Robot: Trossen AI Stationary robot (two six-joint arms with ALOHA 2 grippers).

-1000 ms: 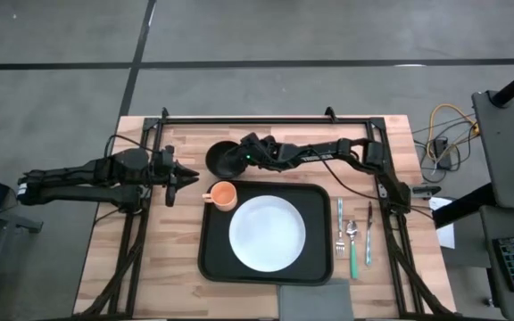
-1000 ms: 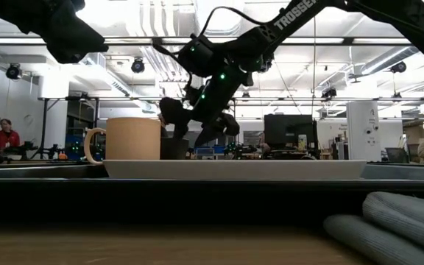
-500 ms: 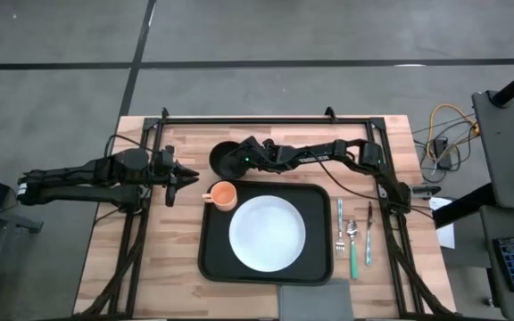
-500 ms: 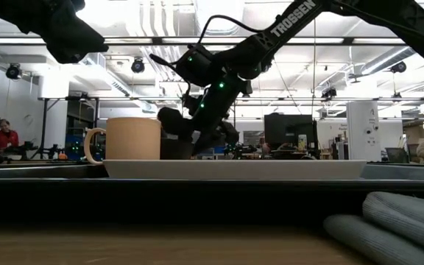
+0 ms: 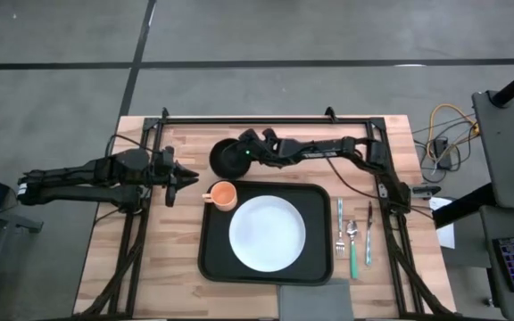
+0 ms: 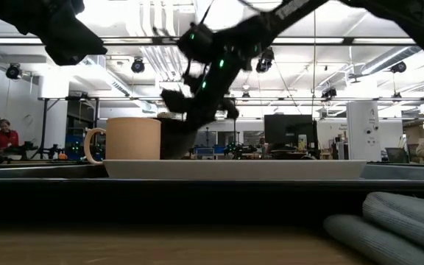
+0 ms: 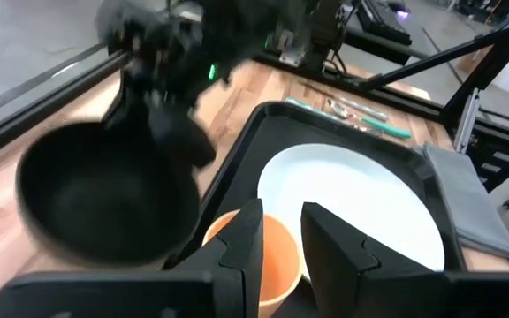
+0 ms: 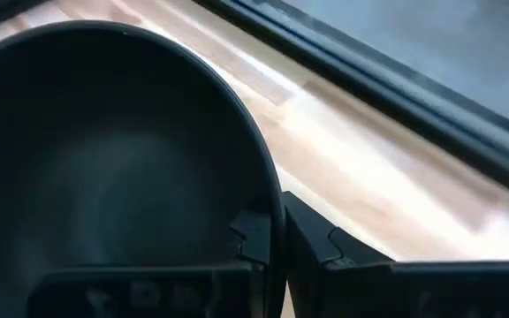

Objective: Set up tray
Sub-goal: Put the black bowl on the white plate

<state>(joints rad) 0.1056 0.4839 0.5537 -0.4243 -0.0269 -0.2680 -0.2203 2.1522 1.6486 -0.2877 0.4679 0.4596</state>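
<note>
The black tray [image 5: 211, 254] lies at the table's middle and carries a white plate [image 5: 268, 234]. An orange cup [image 5: 223, 193] stands at its far left corner. Beyond the tray sits a black bowl [image 5: 228, 159], and my right gripper [image 5: 248, 157] is shut on its right rim, reaching in from the table's right. My left gripper [image 5: 173, 184] hovers left of the cup, open a little, with nothing between its fingers [image 7: 241, 243]. In the left wrist view the cup [image 7: 268, 256] shows just past them. My right gripper pinches the bowl's rim [image 8: 277, 208] on the side toward the table's right, one finger [image 8: 253, 237] inside the bowl and the other outside. The fingers come from the right, slanting down. Whether the bowl's base is on the table, I cannot tell.
A fork, a spoon and other cutlery [image 5: 353, 234] lie on the wood right of the tray. A folded grey napkin [image 5: 315, 299] rests at the table's near edge. A black frame rail [image 5: 266, 119] runs along the far edge. Bare wood [image 5: 159, 259] shows left of the tray.
My right gripper has shut on the bowl's rim, and in the low view its wrist has risen a little. The bowl has shifted slightly toward the table's right.
</note>
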